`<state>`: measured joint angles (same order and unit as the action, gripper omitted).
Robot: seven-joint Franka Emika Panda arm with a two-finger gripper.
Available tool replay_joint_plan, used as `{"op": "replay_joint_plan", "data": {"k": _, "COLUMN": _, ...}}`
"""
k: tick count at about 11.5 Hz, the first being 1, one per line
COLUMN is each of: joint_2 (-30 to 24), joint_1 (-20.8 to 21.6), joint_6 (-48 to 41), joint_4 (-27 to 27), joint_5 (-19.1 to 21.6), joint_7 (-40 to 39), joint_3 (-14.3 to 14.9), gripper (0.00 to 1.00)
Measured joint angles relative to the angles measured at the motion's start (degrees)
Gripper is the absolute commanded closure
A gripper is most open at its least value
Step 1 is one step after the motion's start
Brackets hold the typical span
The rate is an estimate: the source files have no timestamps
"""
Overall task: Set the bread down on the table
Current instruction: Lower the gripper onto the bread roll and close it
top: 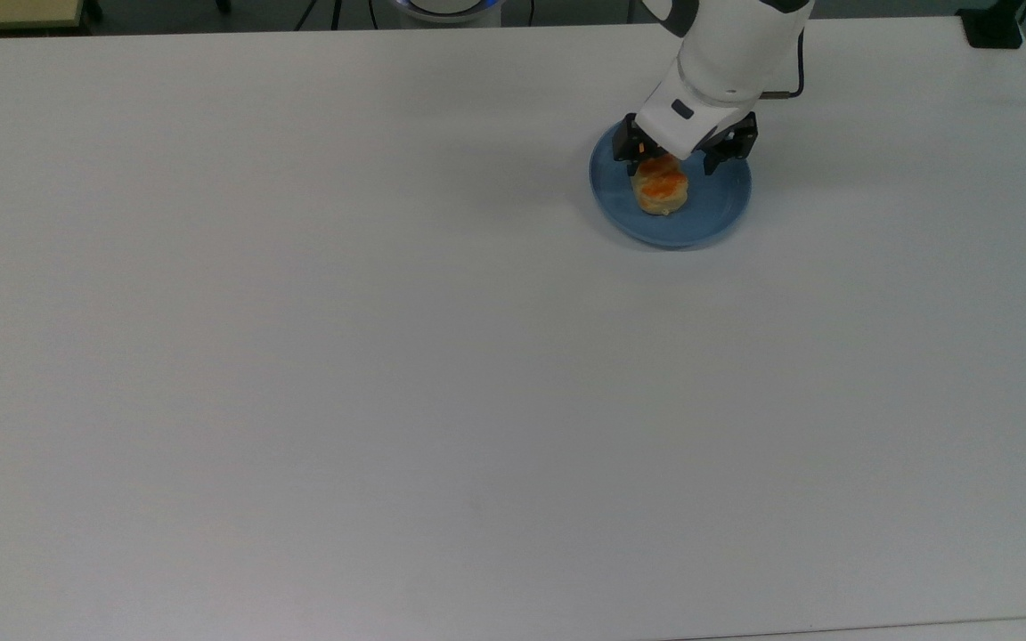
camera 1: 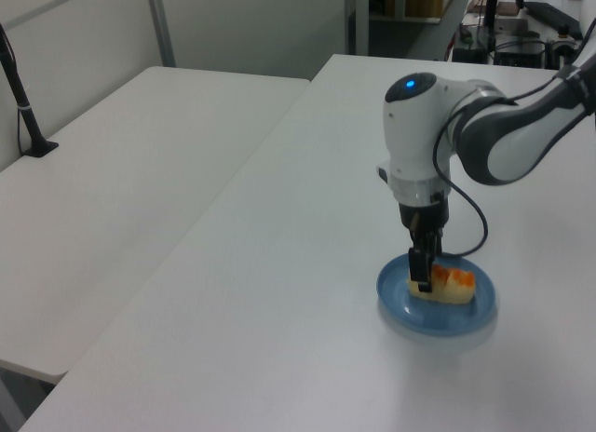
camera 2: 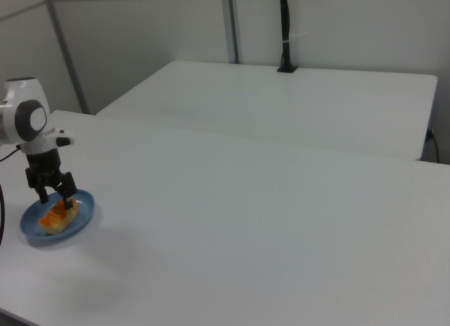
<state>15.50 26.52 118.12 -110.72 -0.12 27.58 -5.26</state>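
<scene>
My top view looks straight down on the table (top: 299, 356). My left view and right view look across it from opposite sides, sharing the plate (camera 1: 438, 316).

This looks like a robotics lab or test room. Two plain white tables (camera 2: 295, 220) stand side by side, the second table (camera 2: 295, 101) bare but for a black pole (camera 2: 285, 31) clamped at its far edge. Grey partition walls (camera 2: 155, 38) with metal posts close the space in. A robot arm (camera 1: 438, 143) works over the near table, and cables and equipment (camera 1: 521, 32) crowd beyond its far edge in the left view.
</scene>
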Motion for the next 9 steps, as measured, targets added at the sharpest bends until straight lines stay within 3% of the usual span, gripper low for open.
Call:
{"op": "replay_joint_plan", "data": {"k": 4, "joint_2": 0.25, "joint_1": 0.08, "joint_6": 0.33, "joint_4": -1.47, "joint_5": 0.00, "joint_7": 0.16, "joint_3": -0.83, "gripper": 0.19}}
{"op": "replay_joint_plan", "data": {"k": 5, "joint_2": 0.25, "joint_1": 0.07, "joint_6": 0.33, "joint_4": -1.70, "joint_5": 0.00, "joint_7": 0.16, "joint_3": -0.83, "gripper": 0.33}}
{"op": "replay_joint_plan", "data": {"k": 9, "joint_2": 0.25, "joint_1": 0.02, "joint_6": 0.33, "joint_4": -2.52, "joint_5": -0.12, "joint_7": 0.14, "joint_3": -0.83, "gripper": 0.60}}
